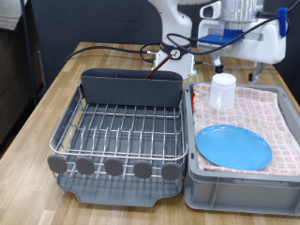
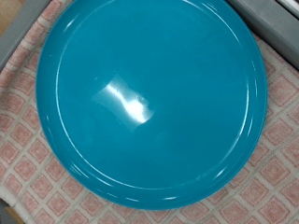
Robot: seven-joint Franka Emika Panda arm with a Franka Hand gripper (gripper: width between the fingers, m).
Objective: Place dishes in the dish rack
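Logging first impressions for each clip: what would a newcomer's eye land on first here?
The light-blue plate stands out first, lying flat on the red-and-white checked cloth in the grey bin at the exterior view's right; it fills nearly the whole wrist view. Behind it on the cloth stands the white mug. The wire dish rack at the exterior view's left holds no plate or mug, and the gripper shows only in the exterior view.

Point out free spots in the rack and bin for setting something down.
The dish rack wire floor, between its tall back compartment and front tabs, looks bare. In the cloth-lined bin, the mug and plate crowd the middle; checked cloth shows free along the exterior view's right.
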